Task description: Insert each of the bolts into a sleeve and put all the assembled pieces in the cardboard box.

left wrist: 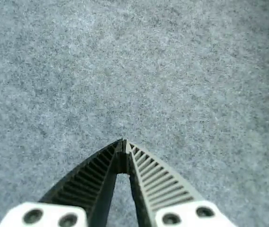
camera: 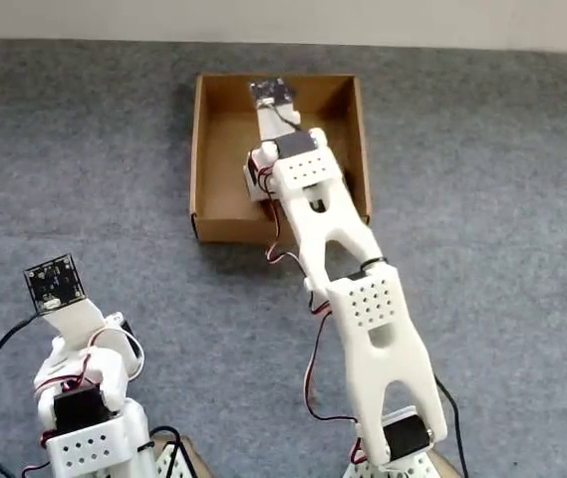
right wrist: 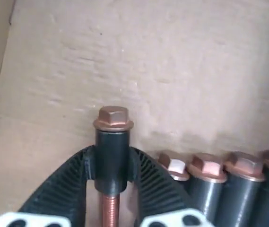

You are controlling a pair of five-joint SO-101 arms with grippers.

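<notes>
the right arm [camera: 343,249] stretches from the near edge of the grey worktop [camera: 84,149] into the box [camera: 197,149], and from above its wrist covers the middle of the box floor, hiding what lies under it

the right wrist view fills in that hidden part: the right pincer [right wrist: 111,156] is closed around a black sleeve [right wrist: 110,142], one finger on each side, with a copper bolt [right wrist: 113,118] through it, the hex head sitting on one end of the sleeve and the threaded shank coming out of the other between the fingers. just beside it, past one finger, four assembled pieces [right wrist: 210,189] lie in a row, side by side, heads pointing the same way as the held one. whether that finger touches the nearest piece cannot be told. plain cardboard lies beyond the heads

the left arm [camera: 74,378] sits folded at the near left corner of the worktop, well apart from the box. its wrist view has the left pincer [left wrist: 124,142] closed, tips together, holding nothing, over bare grey surface, with a sliver of cardboard at the frame's edge
</notes>
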